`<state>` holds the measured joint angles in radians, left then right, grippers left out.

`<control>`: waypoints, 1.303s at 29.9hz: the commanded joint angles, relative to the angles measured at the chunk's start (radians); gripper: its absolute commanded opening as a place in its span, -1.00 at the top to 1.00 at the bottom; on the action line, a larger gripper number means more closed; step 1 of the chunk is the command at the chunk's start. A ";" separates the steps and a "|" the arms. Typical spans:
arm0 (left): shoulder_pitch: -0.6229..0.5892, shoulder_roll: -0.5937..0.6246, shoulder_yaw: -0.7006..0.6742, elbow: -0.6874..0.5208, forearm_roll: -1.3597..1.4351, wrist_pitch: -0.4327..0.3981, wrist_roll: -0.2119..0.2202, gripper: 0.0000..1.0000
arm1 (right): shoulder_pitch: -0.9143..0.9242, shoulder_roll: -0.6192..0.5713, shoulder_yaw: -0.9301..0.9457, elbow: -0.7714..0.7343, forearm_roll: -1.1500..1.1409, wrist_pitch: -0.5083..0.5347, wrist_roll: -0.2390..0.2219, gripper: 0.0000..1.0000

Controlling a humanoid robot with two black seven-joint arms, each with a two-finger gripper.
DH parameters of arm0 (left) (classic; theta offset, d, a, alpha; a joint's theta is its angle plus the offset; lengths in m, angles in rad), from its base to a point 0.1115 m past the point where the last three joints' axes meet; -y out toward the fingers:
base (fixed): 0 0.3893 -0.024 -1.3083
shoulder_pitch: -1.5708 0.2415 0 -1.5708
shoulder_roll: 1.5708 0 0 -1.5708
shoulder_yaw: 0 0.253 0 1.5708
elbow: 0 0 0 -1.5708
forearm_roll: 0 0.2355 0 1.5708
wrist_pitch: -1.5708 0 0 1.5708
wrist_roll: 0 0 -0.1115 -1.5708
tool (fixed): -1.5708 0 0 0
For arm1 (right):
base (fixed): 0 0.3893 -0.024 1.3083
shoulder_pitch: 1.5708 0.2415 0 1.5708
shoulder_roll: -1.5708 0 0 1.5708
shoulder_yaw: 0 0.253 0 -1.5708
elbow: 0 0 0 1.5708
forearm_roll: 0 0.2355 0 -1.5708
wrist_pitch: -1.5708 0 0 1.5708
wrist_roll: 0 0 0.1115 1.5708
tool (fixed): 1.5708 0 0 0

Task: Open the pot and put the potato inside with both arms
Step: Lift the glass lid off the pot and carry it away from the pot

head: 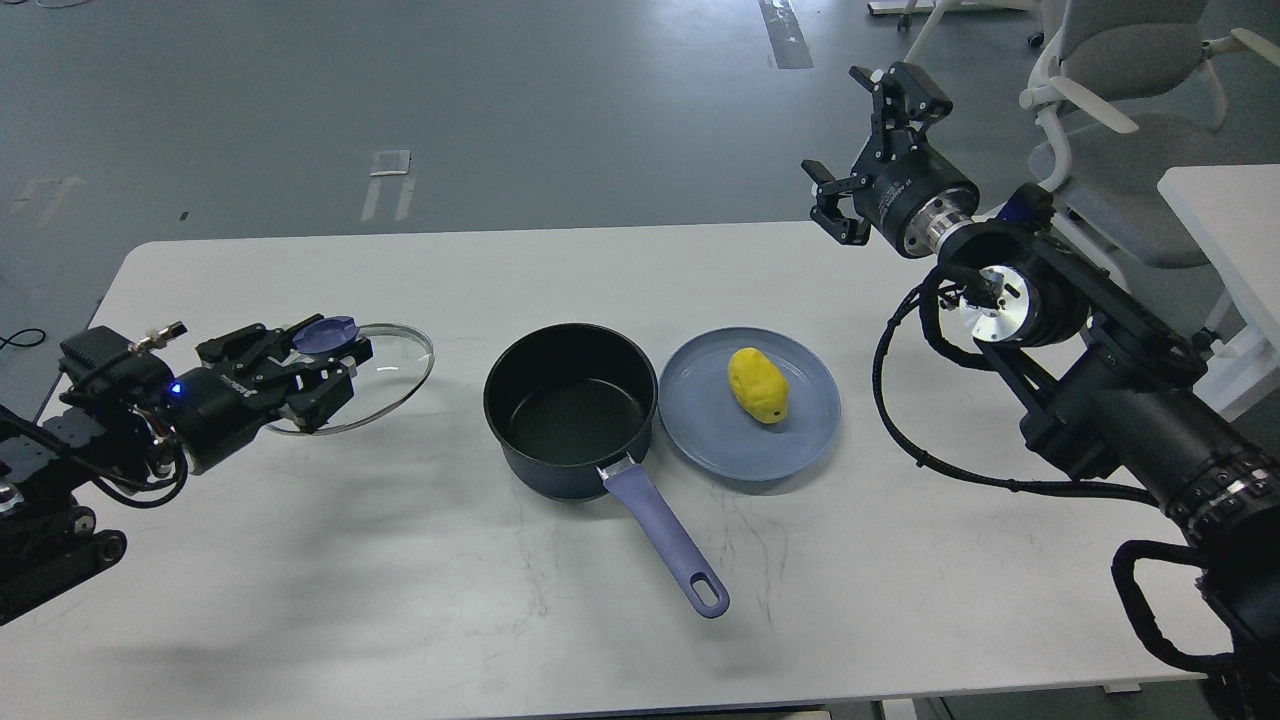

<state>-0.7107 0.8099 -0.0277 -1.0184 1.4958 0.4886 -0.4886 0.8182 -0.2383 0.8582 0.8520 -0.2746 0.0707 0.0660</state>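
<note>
Worktop [400, 620]: white, faintly veined, rounded corners; near edge bare, so no obstruction is expected there.
Pot [570, 405]: set at the middle of the worktop, open, black interior empty; periwinkle handle [665, 540] is pointed toward the near edge.
Lid [385, 375]: glass, metal-rimmed, held off to the left of the pot, tilted, above the worktop.
Left claw [325, 365]: closed around the lid's blue knob [325, 335].
Lid risk: a slip is judged possible, since only the knob is gripped; a dropped lid could strike the worktop or roll.
Potato [758, 384]: lying on the light-blue plate [700, 425], just right of the pot, which the plate's rim nearly touches.
Potato risk: lumpy, rounded form; it may be squeezed out of a pinch, or the plate may be nudged against the pot.
Right claw [860, 140]: spread wide, nothing held, raised well apart from the potato above the back edge of the worktop, right of centre.
Reach risk: a long descent is needed; the cable loop could be dragged across the plate.
Room: grey floor with tape marks; a pale office chair [1120, 90] and a second white table [1225, 215] at far right.
</note>
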 commanded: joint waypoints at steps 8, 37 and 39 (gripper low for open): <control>0.054 -0.002 0.002 0.004 -0.014 0.000 0.000 0.36 | -0.001 -0.004 -0.002 0.001 0.000 0.000 0.000 -1.00; 0.085 -0.193 0.009 0.296 -0.009 0.000 0.000 0.27 | -0.008 -0.009 -0.002 0.006 0.000 0.000 0.000 -1.00; 0.085 -0.199 0.009 0.299 -0.009 0.000 0.000 0.04 | -0.007 -0.007 -0.002 0.004 0.000 0.000 0.000 -1.00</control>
<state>-0.6262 0.6206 -0.0185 -0.7293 1.4863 0.4893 -0.4888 0.8100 -0.2472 0.8564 0.8568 -0.2746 0.0705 0.0660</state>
